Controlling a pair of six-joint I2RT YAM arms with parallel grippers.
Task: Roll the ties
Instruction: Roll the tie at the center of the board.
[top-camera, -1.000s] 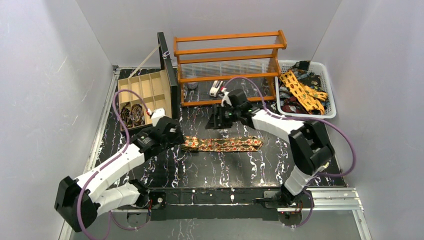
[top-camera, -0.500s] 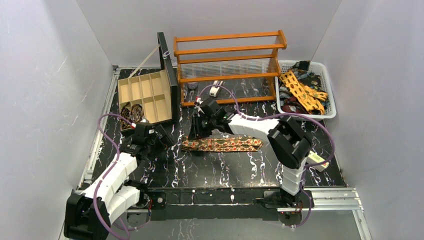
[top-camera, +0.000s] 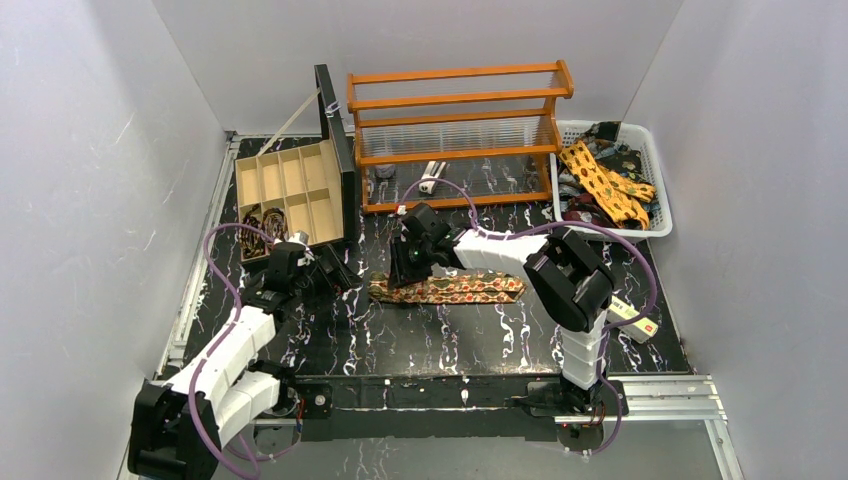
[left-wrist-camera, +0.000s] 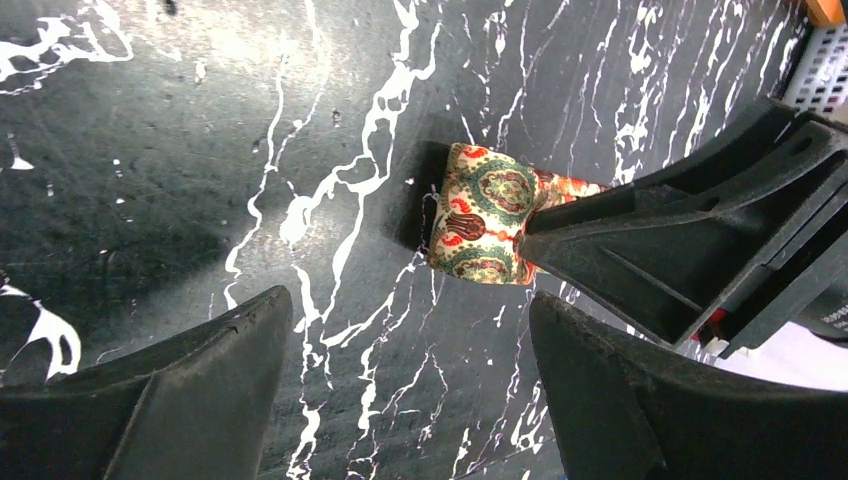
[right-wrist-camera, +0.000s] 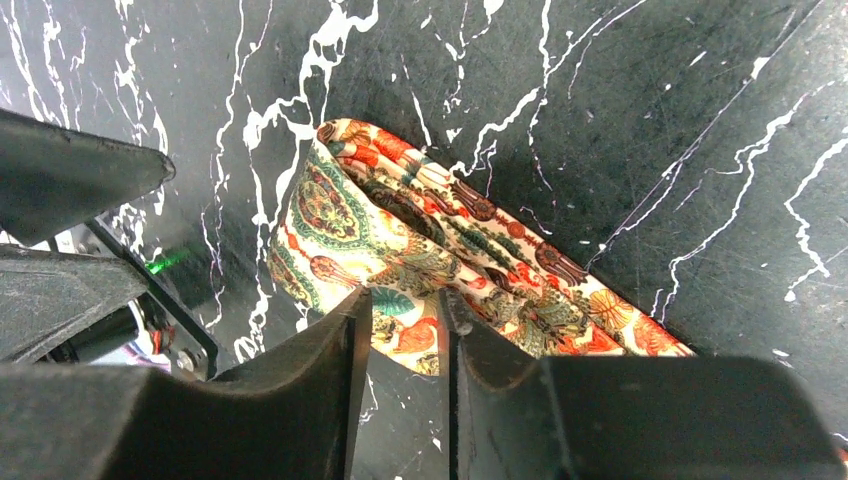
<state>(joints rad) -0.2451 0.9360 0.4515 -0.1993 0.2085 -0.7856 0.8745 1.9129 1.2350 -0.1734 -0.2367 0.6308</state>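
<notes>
A brown-red patterned tie (top-camera: 450, 288) lies as a flat strip across the middle of the black marbled table. Its left end is curled up off the surface (right-wrist-camera: 330, 215). My right gripper (top-camera: 403, 272) is down on that left end, its jaws drawn narrow (right-wrist-camera: 398, 300) with the tie lying loose under the tips. My left gripper (top-camera: 330, 272) hovers just left of the tie, wide open (left-wrist-camera: 410, 310) with only bare table between its fingers. In the left wrist view, the tie's raised end (left-wrist-camera: 485, 215) shows ahead, with the right gripper (left-wrist-camera: 680, 240) over it.
A wooden compartment box (top-camera: 290, 190) with its lid up stands at the back left, with coiled ties (top-camera: 262, 225) in its front cells. An orange wooden rack (top-camera: 455, 130) stands behind. A white basket (top-camera: 655, 165) of loose ties is at the back right. A small white-and-red box (top-camera: 632, 318) lies by the right arm.
My right gripper came left and down onto the tie's left end and narrowed its jaws. The left arm came down a little beside that end and stayed open. The tie's end has curled up.
</notes>
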